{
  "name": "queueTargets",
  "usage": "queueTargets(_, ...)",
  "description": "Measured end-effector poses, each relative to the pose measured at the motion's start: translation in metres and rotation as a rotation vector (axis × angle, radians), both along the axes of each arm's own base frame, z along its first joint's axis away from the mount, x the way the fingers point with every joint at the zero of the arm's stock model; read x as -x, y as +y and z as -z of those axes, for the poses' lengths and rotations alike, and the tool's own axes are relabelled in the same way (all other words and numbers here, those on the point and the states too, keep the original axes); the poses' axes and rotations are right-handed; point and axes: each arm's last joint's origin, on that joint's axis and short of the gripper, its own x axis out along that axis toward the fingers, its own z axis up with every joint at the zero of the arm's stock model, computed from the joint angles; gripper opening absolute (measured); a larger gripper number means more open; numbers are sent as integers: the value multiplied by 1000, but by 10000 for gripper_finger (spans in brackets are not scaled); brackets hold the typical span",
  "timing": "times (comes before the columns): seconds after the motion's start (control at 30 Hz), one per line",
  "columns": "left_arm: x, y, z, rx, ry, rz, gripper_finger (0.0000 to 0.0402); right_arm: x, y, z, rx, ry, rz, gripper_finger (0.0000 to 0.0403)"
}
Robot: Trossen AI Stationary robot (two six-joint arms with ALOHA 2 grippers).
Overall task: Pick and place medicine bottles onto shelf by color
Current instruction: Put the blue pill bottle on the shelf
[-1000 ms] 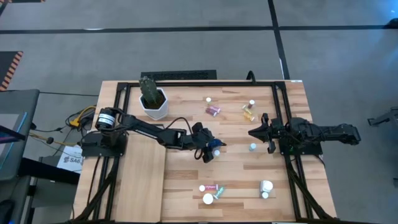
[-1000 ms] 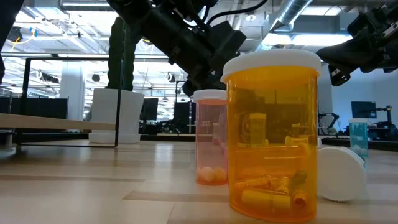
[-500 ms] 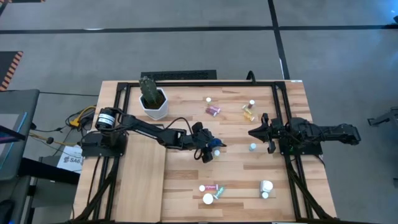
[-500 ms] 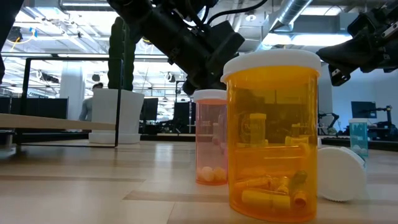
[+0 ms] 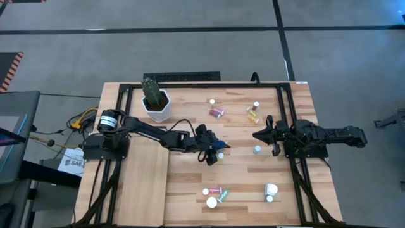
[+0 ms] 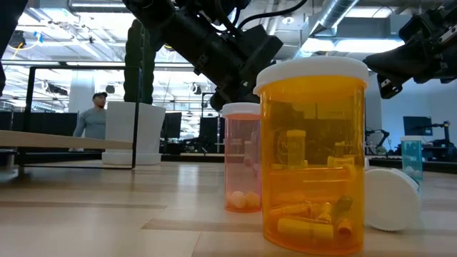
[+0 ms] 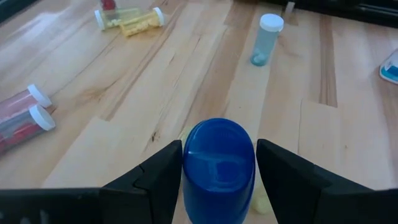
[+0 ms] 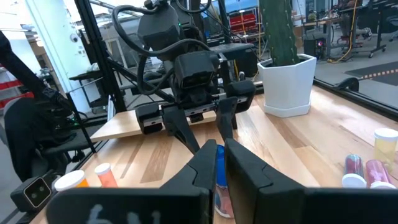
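The left end effector [image 5: 217, 152] is positioned near the middle of the bench [image 5: 183, 190], with a blue bottle [image 7: 218, 163] held between its fingers, as seen in the left wrist view. The right end effector [image 5: 266, 136] is parked near the right side of the bench, its fingers nearly closed, holding nothing.

The grasped bottle is judged to be in the pick stage. For a clean lift, the grip should be kept centred on the body and the bottle raised straight up before being carried to the shelf [image 5: 147, 183], the pale board at the left of the bench. The teal bottle [image 7: 264, 40] standing beyond, well apart, should be avoided in transit.

No brand or label text can be read on any bottle; a white sheet [image 5: 71, 163] under the left arm's base bears print that can only partly be made out.
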Motion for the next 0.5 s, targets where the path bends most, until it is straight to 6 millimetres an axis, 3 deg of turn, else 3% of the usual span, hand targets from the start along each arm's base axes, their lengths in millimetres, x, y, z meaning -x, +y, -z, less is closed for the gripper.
queueTargets(0.5,1,0,1,4,15,-8,193,0,0,0,0,0,0,56)
